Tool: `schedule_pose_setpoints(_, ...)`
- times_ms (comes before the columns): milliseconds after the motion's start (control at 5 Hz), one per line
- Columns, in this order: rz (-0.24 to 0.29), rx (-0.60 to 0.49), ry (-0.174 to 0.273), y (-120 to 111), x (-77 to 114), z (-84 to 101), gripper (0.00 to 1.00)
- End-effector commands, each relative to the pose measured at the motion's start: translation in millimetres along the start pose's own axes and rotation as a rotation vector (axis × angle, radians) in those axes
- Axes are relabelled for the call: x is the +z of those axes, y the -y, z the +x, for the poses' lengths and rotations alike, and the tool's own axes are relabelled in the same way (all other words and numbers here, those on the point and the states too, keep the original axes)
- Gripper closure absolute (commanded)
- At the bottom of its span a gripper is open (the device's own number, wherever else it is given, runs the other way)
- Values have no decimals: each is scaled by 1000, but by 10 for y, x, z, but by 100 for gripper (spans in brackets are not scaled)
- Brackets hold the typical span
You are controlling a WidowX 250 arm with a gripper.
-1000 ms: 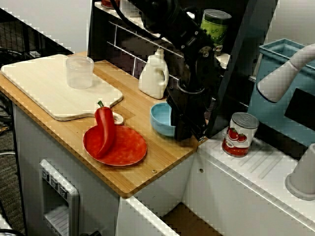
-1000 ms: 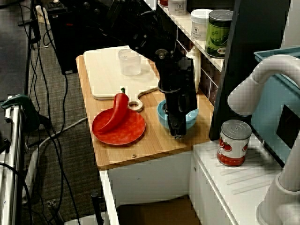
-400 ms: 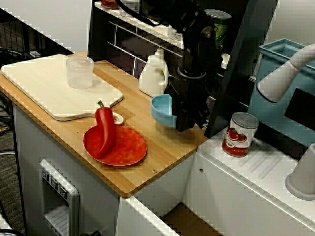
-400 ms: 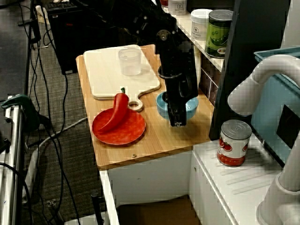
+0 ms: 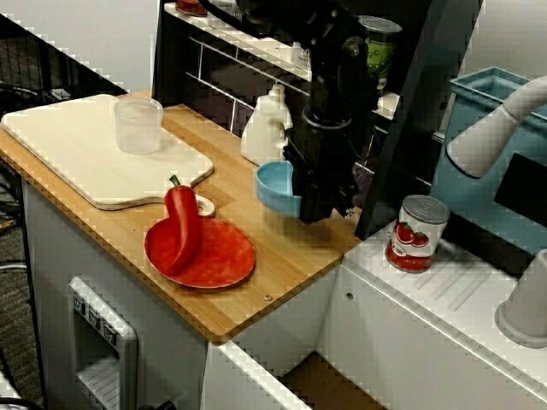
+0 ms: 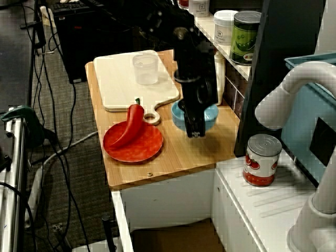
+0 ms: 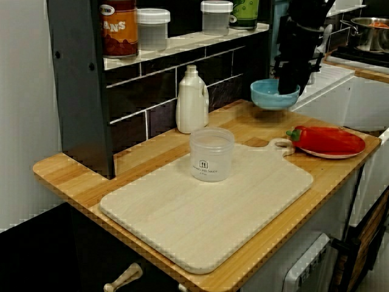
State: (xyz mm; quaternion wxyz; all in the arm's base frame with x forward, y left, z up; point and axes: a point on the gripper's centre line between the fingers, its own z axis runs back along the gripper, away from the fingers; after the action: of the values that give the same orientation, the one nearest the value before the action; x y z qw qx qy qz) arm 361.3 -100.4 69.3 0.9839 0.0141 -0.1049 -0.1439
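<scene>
On the wooden counter (image 5: 282,273) the big cutting board (image 5: 77,149) lies just beside the red plate (image 5: 224,254), a red pepper (image 5: 181,226) rests on that plate, and the little blue bowl (image 5: 275,188) hangs in the air near the plate, its rim pinched tight in my closed gripper (image 5: 314,209).

The black robot arm (image 5: 342,51) reached in from high at the back and bent sharply at its wrist (image 5: 329,121), so that the last link hung close to upright. Its black gripper (image 5: 313,209) pointed straight down, jaws pinched together on the near rim of a small light-blue bowl (image 5: 275,184). The fingers themselves were dark against the dark housing and hard to tell apart in all three views.
</scene>
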Motion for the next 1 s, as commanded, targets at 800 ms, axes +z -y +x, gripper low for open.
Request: schedule_pose_setpoints(800, -41, 40, 107, -215, 620, -102, 100)
